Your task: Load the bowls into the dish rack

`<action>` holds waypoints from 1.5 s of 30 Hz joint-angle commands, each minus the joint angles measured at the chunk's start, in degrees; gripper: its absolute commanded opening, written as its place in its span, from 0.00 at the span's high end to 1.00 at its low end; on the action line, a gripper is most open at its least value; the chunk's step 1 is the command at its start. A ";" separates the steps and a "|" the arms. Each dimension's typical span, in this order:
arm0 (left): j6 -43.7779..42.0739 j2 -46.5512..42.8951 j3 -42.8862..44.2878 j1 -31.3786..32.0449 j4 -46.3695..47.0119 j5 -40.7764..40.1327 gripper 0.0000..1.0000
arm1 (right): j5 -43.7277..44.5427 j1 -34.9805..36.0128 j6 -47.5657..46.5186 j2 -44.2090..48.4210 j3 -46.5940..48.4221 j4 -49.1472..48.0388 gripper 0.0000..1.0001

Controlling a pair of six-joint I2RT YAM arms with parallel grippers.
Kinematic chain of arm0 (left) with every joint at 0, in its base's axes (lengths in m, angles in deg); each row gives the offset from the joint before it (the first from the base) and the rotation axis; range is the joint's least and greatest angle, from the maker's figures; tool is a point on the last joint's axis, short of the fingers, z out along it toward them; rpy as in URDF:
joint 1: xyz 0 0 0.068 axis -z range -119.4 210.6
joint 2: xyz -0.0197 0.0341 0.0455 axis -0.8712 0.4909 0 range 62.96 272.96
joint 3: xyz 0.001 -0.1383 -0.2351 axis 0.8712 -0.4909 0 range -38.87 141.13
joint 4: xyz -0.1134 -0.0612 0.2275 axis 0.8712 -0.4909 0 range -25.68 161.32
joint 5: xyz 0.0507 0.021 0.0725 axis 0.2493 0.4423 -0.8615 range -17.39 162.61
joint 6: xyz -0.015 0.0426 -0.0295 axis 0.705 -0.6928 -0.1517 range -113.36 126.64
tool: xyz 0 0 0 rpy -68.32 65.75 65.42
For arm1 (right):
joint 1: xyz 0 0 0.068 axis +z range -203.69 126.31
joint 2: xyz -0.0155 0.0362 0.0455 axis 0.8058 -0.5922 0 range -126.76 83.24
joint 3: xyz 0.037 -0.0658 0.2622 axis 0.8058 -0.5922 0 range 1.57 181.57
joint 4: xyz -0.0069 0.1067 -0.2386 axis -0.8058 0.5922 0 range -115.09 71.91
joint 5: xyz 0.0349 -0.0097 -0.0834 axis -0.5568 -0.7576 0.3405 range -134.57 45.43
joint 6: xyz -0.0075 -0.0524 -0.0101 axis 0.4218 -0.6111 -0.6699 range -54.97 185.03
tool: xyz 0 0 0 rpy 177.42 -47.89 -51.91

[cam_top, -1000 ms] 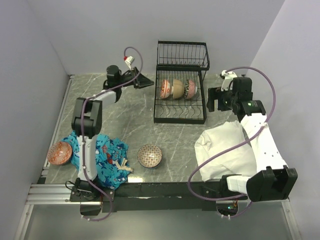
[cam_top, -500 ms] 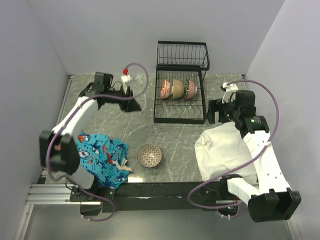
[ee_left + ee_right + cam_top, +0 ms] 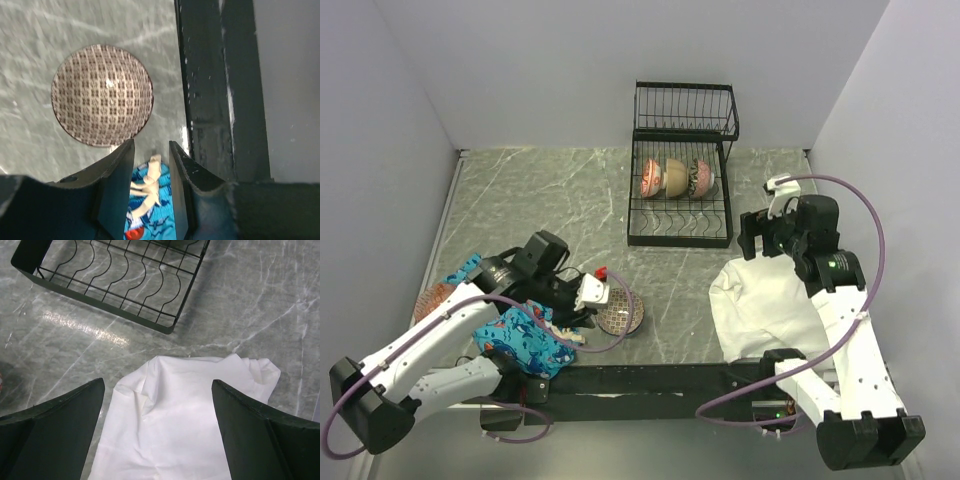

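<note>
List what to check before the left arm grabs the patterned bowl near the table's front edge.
1. Left hand empty: ok, jaws apart, nothing between them.
2. Bowl upright, rim exposed: ok.
3. Hand lined up on the rim: not ok; the bowl lies ahead of it, off to one side.
4. Blue cloth clear of the bowl: ok, bare table in the gap.
5. Free slots in the dish rack: ok, front rows bare.
6. Right hand out of the way: ok, open above the white cloth.
</note>
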 commanded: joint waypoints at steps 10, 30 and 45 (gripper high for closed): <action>0.16 11.24 0.07 10.92 7.35 -9.50 0.60 | -0.53 0.38 -1.26 9.53 -5.48 -4.35 0.04; 2.89 17.40 -2.92 15.51 14.39 -16.80 0.65 | 0.00 0.38 0.58 14.54 -9.17 -5.85 0.03; 2.54 18.19 -3.97 17.09 14.30 -17.77 0.68 | -0.35 -0.06 0.94 16.39 -11.11 -5.58 0.02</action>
